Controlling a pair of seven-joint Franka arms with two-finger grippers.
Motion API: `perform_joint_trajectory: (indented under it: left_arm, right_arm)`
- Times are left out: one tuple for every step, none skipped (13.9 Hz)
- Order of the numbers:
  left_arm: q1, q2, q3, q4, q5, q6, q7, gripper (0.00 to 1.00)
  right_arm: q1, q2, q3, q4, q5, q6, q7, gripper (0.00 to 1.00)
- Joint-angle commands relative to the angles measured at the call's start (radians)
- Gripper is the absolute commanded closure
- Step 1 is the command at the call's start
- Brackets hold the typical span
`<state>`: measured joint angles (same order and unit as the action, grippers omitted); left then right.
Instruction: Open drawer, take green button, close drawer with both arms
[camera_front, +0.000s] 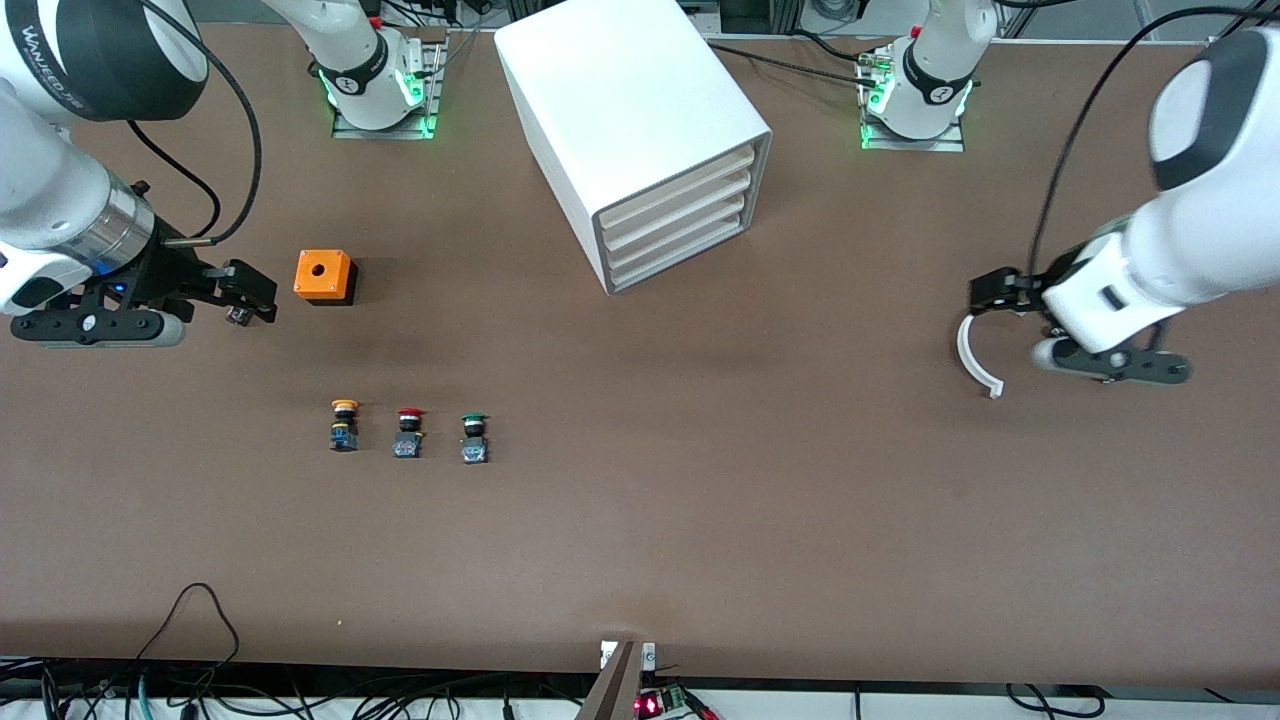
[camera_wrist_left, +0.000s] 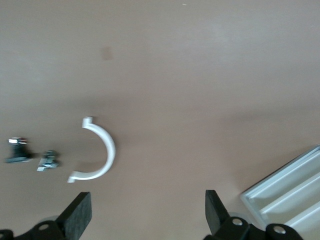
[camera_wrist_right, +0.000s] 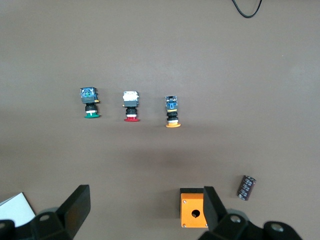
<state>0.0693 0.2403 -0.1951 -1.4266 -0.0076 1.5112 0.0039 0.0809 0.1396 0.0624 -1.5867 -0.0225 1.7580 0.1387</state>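
Brown tabletop (camera_front: 700, 500), matte, cables along its nearest edge. White cabinet (camera_front: 640, 130) between the arm bases, four drawers all closed; the lower drawer (camera_front: 680, 258) shows only its front, contents hidden. Three push buttons in a row, nearer the camera than the cabinet, toward the right arm's end: yellow-capped button (camera_front: 344, 425), red-capped button (camera_front: 408, 432), green button (camera_front: 473, 437). Orange box (camera_front: 325, 276), round hole on top. Small dark cylinder (camera_wrist_right: 246, 187) beside it, partly hidden in the front view. White curved piece (camera_front: 976, 358), lying flat. Left gripper (camera_wrist_left: 147, 212) above that piece, jaws released, empty. Right gripper (camera_wrist_right: 145, 205) near the orange box, jaws released, empty; both grippers cut off in the wrist views.
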Motion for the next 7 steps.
perform_joint_trajectory:
  left_arm:
    - [-0.061,-0.154,0.115,-0.148,0.021,0.024,0.08,0.0]
    - [-0.074,-0.212,0.161,-0.208,0.027,0.073,0.082,0.0]
    - [-0.097,-0.254,0.202,-0.259,0.028,0.116,0.084,0.0]
    - [-0.115,-0.268,0.233,-0.279,0.029,0.118,0.106,0.0]
    - [-0.118,-0.266,0.236,-0.275,0.032,0.119,0.169,0.0]
    - [-0.111,-0.263,0.236,-0.272,0.032,0.121,0.206,0.0]
    - [-0.105,-0.251,0.235,-0.265,0.032,0.121,0.205,0.0]
  right_arm:
    - [-0.015,-0.005,0.014,-0.006,0.0,0.0,-0.018,0.0]
    - [-0.015,-0.005,0.014,-0.006,0.0,0.0,-0.018,0.0]
    - [-0.015,-0.005,0.014,-0.006,0.0,0.0,-0.018,0.0]
    - [-0.015,-0.005,0.014,-0.007,0.0,0.0,-0.018,0.0]
    - [-0.015,-0.005,0.014,-0.007,0.0,0.0,-0.018,0.0]
    - [-0.015,-0.005,0.014,-0.007,-0.002,0.0,-0.018,0.0]
    - [-0.015,-0.006,0.014,-0.007,-0.005,0.0,-0.024,0.0]
